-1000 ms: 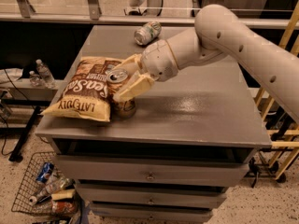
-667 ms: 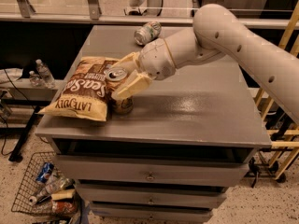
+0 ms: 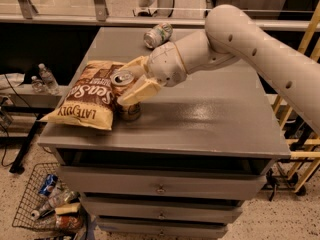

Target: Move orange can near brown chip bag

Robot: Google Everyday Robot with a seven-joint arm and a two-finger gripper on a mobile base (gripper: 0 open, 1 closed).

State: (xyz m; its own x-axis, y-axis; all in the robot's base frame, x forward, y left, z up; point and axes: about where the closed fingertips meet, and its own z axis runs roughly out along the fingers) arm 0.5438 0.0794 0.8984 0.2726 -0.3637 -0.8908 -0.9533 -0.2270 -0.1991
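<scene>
The orange can stands upright on the grey cabinet top, its silver top with pull tab showing. It touches the right edge of the brown chip bag, which lies flat at the left front. My gripper is at the can's upper part, with one cream finger on its right side and the other behind it. The fingers are opening around the can.
A silver-green can lies on its side at the back of the cabinet top. A wire basket with bottles and packets sits on the floor at the lower left. Bottles stand on a low shelf at the left. A wooden frame is at the right.
The gripper and the orange can stay in almost the same spot beside the chip bag. Apart from the fingers opening, no clear movement shows.
</scene>
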